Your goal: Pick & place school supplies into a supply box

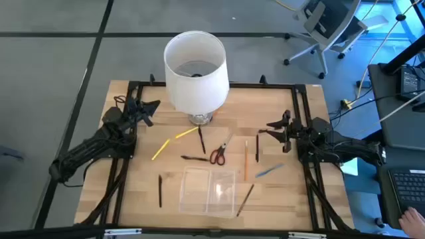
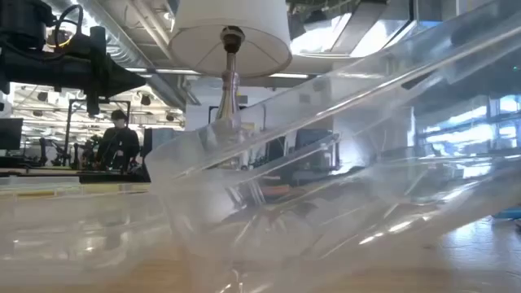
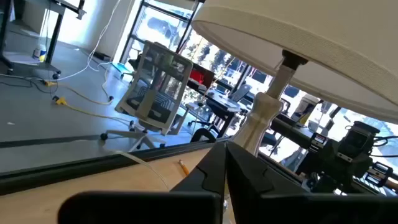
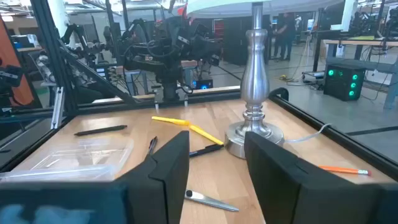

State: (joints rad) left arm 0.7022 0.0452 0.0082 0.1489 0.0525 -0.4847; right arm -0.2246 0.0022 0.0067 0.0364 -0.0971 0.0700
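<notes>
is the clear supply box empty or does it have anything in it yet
Empty. From above, the supply box shows only bare wood through it; pens and scissors lie around it on the table.

The clear plastic supply box (image 1: 208, 191) lies open and empty on the desk. Behind it lie red-handled scissors (image 1: 218, 155), a yellow pencil (image 1: 161, 149) and black pens (image 1: 194, 158); a black pen (image 1: 160, 190) left, orange (image 1: 246, 159), blue (image 1: 269, 170) and brown (image 1: 246, 199) pencils right

Wooden table (image 1: 133, 199) w/ lamp (image 1: 196, 66), clear supply box (image 1: 208, 191), red-handled scissors (image 1: 218, 155), scattered pens/pencils (image 1: 166, 145), maybe nine.
</notes>
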